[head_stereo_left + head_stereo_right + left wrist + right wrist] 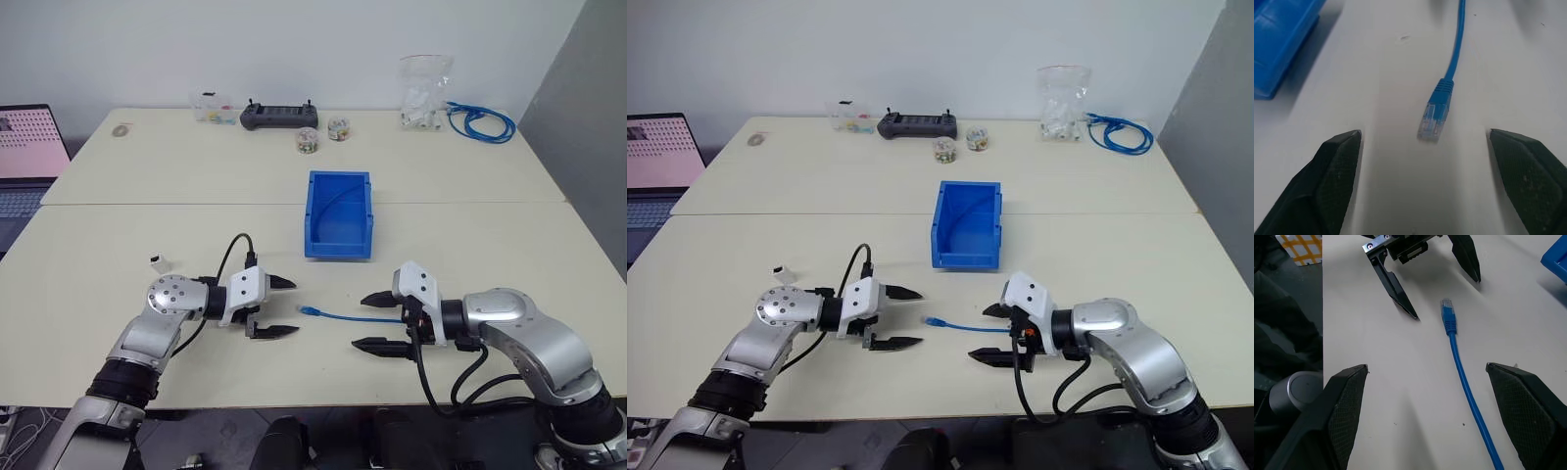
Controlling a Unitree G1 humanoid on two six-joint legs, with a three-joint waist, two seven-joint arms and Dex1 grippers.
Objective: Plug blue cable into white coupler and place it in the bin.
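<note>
The blue cable lies flat and nearly straight on the tabletop, on the near side of the bin and apart from it. Its clear plug end points toward the left gripper, and nothing holds it. That gripper faces the plug with its 2 black fingers spread wide, 1 on each side of the plug's line, the plug just beyond the fingertips and not touching them. The right gripper sits at the cable's other end, fingers also spread wide, the cable running between them on the tabletop without being pinched; the 2 grippers face each other along the cable.

The bin stands empty-looking, its lower lip toward the cable. A small white block that may be the white coupler sits on the tabletop well to the left of the bin, beside the left arm's wrist joint; too small to make out its socket.

Beyond the bin, along the far edge: a black controller, 2 small jars, a clear bag of white parts and a coiled blue cable bundle. A laptop sits far left of the bin.
</note>
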